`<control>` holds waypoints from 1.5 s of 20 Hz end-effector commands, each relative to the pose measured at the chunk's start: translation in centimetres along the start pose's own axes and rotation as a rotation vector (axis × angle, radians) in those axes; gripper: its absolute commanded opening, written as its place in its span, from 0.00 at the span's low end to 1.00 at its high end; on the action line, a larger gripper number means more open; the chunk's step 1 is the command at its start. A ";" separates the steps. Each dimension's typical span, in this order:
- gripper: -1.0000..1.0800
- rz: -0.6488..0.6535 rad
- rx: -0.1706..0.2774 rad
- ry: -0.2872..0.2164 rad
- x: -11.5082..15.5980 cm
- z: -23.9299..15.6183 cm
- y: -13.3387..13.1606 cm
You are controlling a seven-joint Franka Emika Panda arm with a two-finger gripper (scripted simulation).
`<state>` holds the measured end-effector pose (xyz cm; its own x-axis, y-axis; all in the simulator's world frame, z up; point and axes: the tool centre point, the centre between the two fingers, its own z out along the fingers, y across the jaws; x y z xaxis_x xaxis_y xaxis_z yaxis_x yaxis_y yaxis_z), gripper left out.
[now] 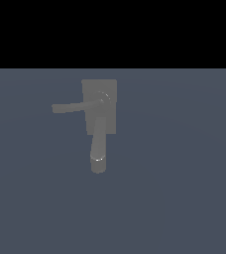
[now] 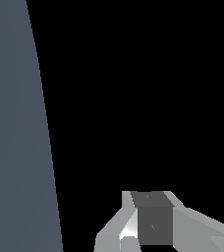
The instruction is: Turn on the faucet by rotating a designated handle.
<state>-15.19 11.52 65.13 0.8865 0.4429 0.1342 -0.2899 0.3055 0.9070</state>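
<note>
The faucet (image 1: 99, 89) is a matte grey fixture standing on the blue-grey floor in the exterior view. From its flat rectangular back plate a thick rounded spout (image 1: 98, 149) comes toward the camera. The handle (image 1: 73, 107) is a slim straight bar that sticks out from a round pivot toward the exterior view's left. No arm or gripper appears in the exterior view. In the wrist view only part of my gripper (image 2: 151, 219) shows, as pale finger parts around a dark block at the picture's edge. Nothing lies between them that I can make out, and the faucet is out of that view.
The blue-grey floor (image 1: 184, 188) spreads around the faucet on every side, with a black void behind it. In the wrist view a strip of the same floor (image 2: 15, 128) meets black emptiness.
</note>
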 end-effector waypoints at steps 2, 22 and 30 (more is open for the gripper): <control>0.00 -0.058 -0.109 0.081 2.6 -2.2 -0.5; 0.00 -0.526 -0.548 0.599 15.0 -15.3 -15.8; 0.00 -0.763 -0.626 0.827 16.5 -19.5 -26.9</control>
<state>-0.25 27.10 37.52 0.5225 0.3333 -0.7848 -0.1365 0.9412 0.3089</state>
